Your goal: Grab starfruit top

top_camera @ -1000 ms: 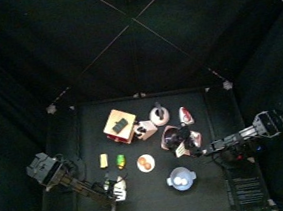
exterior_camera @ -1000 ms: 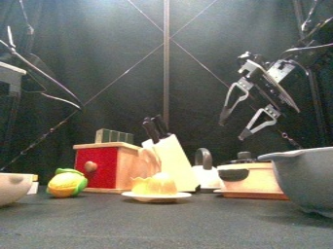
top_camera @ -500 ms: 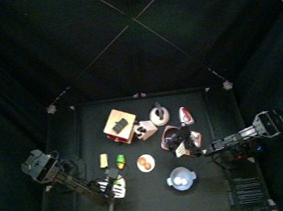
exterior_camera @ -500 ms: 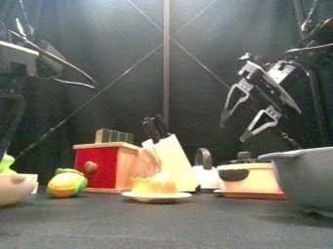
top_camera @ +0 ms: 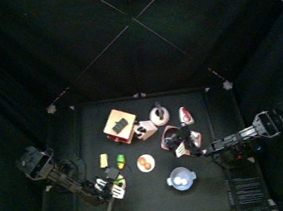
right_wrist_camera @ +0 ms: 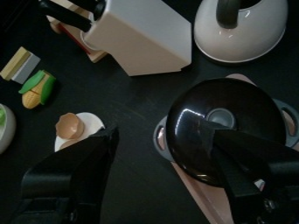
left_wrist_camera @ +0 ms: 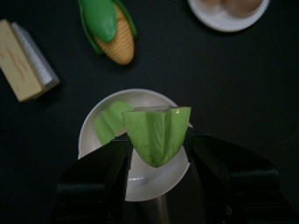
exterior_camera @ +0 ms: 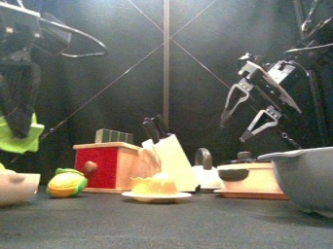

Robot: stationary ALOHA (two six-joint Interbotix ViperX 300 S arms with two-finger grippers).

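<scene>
My left gripper (left_wrist_camera: 158, 150) is shut on the green ridged top piece of the starfruit (left_wrist_camera: 158, 131). It holds it clear above a white bowl (left_wrist_camera: 103, 144) in which the rest of the green fruit (left_wrist_camera: 111, 120) lies. In the front view the piece (exterior_camera: 18, 136) hangs in the gripper at the far left, well above the bowl (exterior_camera: 14, 187). In the top view this gripper (top_camera: 113, 187) is at the table's front left. My right gripper (exterior_camera: 254, 102) is open and empty, raised over the black pot (right_wrist_camera: 222, 118) at the right.
A corn cob (left_wrist_camera: 107, 31), a yellow block (left_wrist_camera: 26, 61) and a small plate (left_wrist_camera: 228, 9) lie near the white bowl. A red box (exterior_camera: 107, 165), knife block (exterior_camera: 163, 160), kettle (exterior_camera: 205, 173) and blue-grey bowl (top_camera: 182, 179) stand mid-table.
My left gripper has risen from the white bowl with the green starfruit piece in it. The right arm has not moved.
</scene>
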